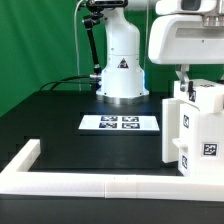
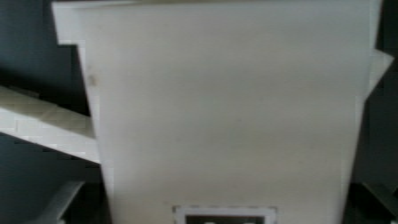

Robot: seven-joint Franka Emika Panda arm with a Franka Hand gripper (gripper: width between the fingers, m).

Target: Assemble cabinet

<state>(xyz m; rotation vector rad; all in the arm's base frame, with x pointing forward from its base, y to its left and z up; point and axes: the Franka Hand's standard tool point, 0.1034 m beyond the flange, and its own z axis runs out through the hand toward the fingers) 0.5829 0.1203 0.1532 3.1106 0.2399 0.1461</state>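
Observation:
The white cabinet (image 1: 198,128) stands upright at the exterior view's right, with black-and-white tags on its front. A narrower white block (image 1: 175,125) sits against its left side. My gripper (image 1: 184,80) comes down from above onto the top of this unit. In the wrist view a tall white cabinet panel (image 2: 222,110) fills the space between my jaws, with a tag (image 2: 222,215) at its near end. A dark finger (image 2: 54,203) shows dimly beside the panel. The jaws stand against the panel's sides.
The marker board (image 1: 120,123) lies flat mid-table. The robot base (image 1: 122,65) stands behind it. A long low white border rail (image 1: 80,184) runs along the front and turns up at the left. A green backdrop stands at the back left.

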